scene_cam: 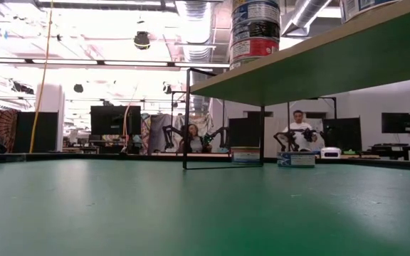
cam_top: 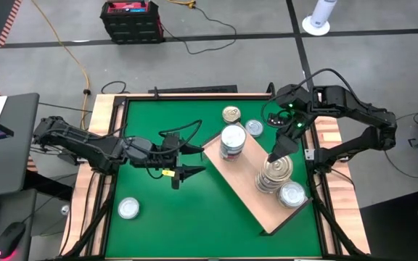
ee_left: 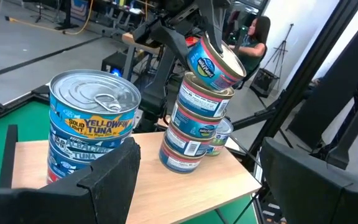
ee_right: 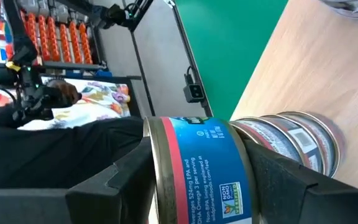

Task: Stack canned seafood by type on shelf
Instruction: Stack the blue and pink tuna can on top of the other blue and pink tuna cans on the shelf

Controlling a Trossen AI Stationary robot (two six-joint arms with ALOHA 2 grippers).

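The shelf [cam_top: 256,190], a light-wood board, stands slantwise on a frame above the green mat. On it stand a stack of yellowfin tuna tins [ee_left: 91,134] and a stack of blue-and-pink-labelled tins [ee_left: 194,127], each resting on its bottom tin. My right gripper [cam_top: 279,152] is over the second stack, shut on a tilted blue-labelled tin [ee_left: 213,62]. My left gripper [cam_top: 198,160] hovers level over the mat just left of the board. It is open and points at the stacks, with nothing between its fingers [ee_left: 114,180]. My right gripper pinches the tin between its two fingers, one on each side of the label wall [ee_right: 194,177]. The fingers slant down from above. The tin is tilted, its lid facing mostly up. Its lower rim [ee_left: 194,76] is at the top of the stack; whether it rests there I cannot tell.
A single tin [cam_top: 292,194] sits on the board's near end. Two loose tins [cam_top: 231,114] [cam_top: 254,128] lie on the mat beyond the board, and one [cam_top: 128,208] lies near the mat's left front. A wood-slat rim [cam_top: 100,138] borders the mat.
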